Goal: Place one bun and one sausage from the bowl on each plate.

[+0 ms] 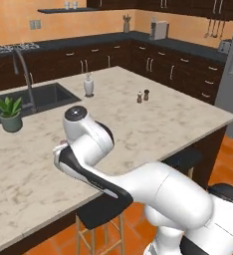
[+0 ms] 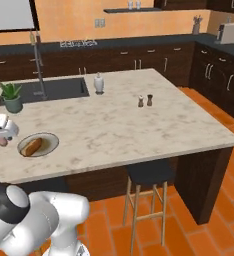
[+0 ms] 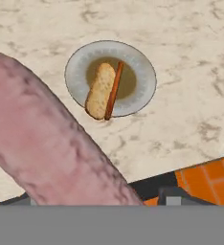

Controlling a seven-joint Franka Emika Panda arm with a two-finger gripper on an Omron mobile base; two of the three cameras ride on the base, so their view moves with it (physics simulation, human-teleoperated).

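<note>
**Carrying sausage toward grey plate**

Hanging in the two-finger gripper (image 2: 0, 136), the long pink mottled sausage (image 3: 51, 153) sits above the marble counter (image 2: 129, 125), just left of the small grey plate with olive-brown centre (image 3: 142, 72). That plate holds a tan bun (image 3: 99, 91) already. Jaws look clamped on the sausage. Judged soft, light, slightly slick; mid-length hold suits it best.

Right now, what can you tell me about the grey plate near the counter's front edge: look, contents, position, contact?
The grey plate is small and round, with a pale grey rim and an olive-brown centre. It sits flat on the marble counter near the front edge. A golden bun with a dark streak along one side lies across it, one end overhanging the rim. The pink sausage hangs apart from it.
</note>
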